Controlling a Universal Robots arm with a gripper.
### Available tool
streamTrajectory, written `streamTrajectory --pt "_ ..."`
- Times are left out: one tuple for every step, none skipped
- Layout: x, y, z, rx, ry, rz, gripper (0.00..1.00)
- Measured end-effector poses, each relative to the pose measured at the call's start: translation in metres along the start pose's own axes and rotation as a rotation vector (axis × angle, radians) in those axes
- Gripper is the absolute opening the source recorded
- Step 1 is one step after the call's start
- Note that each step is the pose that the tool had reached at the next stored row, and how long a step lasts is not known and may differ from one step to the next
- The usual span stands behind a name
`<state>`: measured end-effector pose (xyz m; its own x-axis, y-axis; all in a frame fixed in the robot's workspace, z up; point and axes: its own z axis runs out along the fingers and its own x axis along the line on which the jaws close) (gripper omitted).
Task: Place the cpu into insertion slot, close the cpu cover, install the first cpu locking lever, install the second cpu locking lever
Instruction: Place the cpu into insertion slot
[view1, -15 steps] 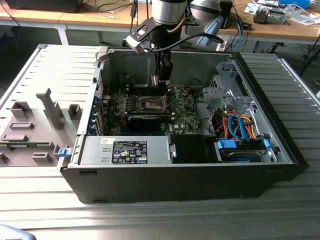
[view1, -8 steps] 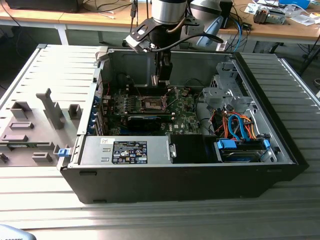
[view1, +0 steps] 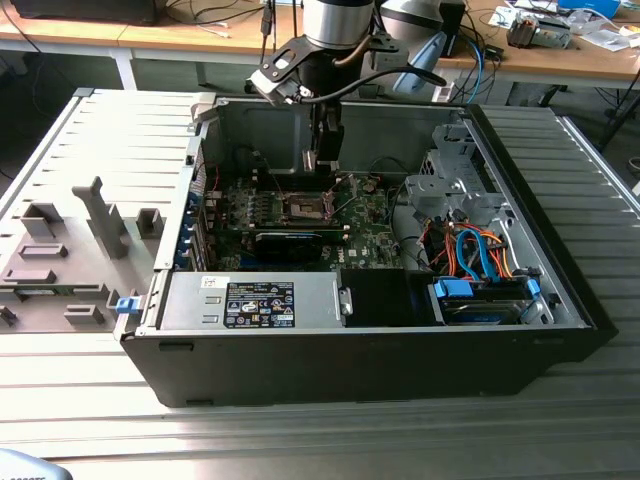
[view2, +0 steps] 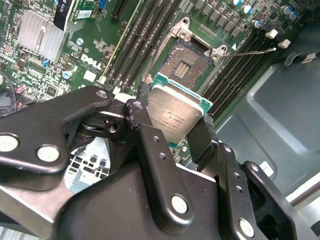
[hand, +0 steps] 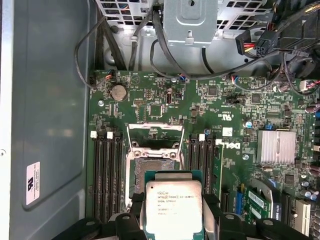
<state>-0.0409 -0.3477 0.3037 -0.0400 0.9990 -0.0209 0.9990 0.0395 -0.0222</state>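
Cpu — flat square, silvery-grey face, green edging — clamped between the gripper's black fingers, arm pointing straight down inside the case, over the uncovered insertion slot.

The cpu hangs above the insertion slot inside the case.

The cpu is a flat square chip with a silvery-grey face and a thin green edge. It is pinched by two opposite sides in the gripper, face up, raised over one edge of the insertion slot and not seated in it. That square socket, dark in the centre with a silvery rim, lies uncovered. The cpu cover, a silvery windowed frame, seems to be swung up at the socket's far edge.
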Motion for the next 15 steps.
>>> streamTrajectory --pt "0.0000 0.0000 0.0000 0.0001 0.0000 0.002 0.55" --pt "0.0000 0.0000 0.0000 0.0001 0.0001 0.004 0.55" --pt "0.0000 0.0000 0.0000 0.0001 0.0001 0.005 0.55" --pt "0.0000 0.0000 0.0001 0.0002 0.0001 0.008 0.55" --pt "0.0000 0.0000 0.0001 0.0002 0.0002 0.009 0.55" --pt "0.0000 0.0000 0.0001 0.0002 0.0002 0.011 0.55" --pt "0.0000 0.0000 0.0001 0.0003 0.0003 0.013 0.55" --pt "0.0000 0.0000 0.0001 0.0003 0.0003 0.016 0.55" --pt "0.0000 0.0000 0.0002 0.0003 0.0003 0.017 0.55" --pt "0.0000 0.0000 0.0002 0.0004 0.0004 0.019 0.55" --pt "0.0000 0.0000 0.0002 0.0004 0.0004 0.020 0.55" --pt "0.0000 0.0000 0.0002 0.0004 0.0005 0.022 0.55" --pt "0.0000 0.0000 0.0002 0.0005 0.0005 0.023 0.55" --pt "0.0000 0.0000 0.0002 0.0005 0.0005 0.026 0.55" --pt "0.0000 0.0000 0.0003 0.0005 0.0006 0.027 0.55"
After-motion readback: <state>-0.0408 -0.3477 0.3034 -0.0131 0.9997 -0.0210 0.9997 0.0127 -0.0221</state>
